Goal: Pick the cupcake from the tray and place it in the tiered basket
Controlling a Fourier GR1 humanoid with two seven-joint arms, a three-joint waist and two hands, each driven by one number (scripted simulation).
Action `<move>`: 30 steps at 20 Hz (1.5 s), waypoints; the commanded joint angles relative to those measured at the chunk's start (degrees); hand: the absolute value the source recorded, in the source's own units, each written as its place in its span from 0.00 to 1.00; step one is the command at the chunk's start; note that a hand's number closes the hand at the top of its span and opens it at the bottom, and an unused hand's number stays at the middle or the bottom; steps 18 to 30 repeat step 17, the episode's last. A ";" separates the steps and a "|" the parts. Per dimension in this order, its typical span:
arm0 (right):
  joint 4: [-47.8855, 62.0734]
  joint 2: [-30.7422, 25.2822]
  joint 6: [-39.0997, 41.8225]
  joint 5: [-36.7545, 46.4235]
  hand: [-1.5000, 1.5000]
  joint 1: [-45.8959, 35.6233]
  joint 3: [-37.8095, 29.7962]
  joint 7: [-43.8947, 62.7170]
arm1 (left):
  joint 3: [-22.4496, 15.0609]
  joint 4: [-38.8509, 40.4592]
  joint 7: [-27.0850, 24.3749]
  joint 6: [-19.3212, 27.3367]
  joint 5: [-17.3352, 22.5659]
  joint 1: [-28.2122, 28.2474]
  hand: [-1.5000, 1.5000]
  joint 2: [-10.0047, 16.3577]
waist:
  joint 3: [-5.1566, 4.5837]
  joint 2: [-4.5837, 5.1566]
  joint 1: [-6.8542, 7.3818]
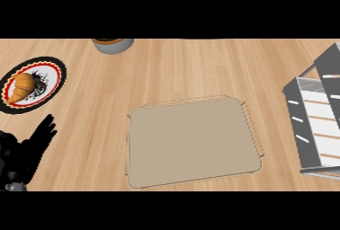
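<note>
Tray [192, 143] lies right of the straight-fingered left hand [25, 152], not touching.

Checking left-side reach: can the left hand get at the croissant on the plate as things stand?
Probably yes. The left hand sits open at the lower left, and the croissant on its plate lies just beyond it on the same side. Only bare counter shows between them; nothing blocks the way.

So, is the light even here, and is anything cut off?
Head view: light even, no glare on the counter; only a thin shadow round the tray; the tiered basket is cut by the right edge, the grey cup by the top, the left hand at lower left.
</note>
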 commanded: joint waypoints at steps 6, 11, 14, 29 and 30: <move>-11.60 -4.09 6.65 -12.87 0.00 3.90 -17.78 9.68 | 1.35 -2.66 1.30 0.18 0.60 2.60 0.50 0.64 | 0.06 -0.66 -1.55; -17.15 -4.21 8.70 -24.60 0.00 6.05 -31.59 8.20 | 1.82 -0.02 -0.35 1.41 0.16 1.75 0.50 -0.14 | 0.09 -0.80 -2.95; -23.61 -0.71 10.58 -30.95 0.00 11.18 -39.02 6.67 | 1.82 -0.14 0.55 1.69 -0.01 1.42 0.50 -0.06 | 0.12 -0.93 -3.68; -27.21 -0.93 19.43 -38.03 0.00 19.60 -47.10 3.70 | 3.46 1.49 -1.79 -1.51 1.76 2.62 0.50 2.10 | 0.08 -0.68 -3.47; -27.21 -0.93 19.43 -38.03 0.00 19.60 -47.10 3.70 | 3.46 1.49 -1.79 -1.51 1.76 2.62 0.50 2.10 | 0.08 -0.68 -3.47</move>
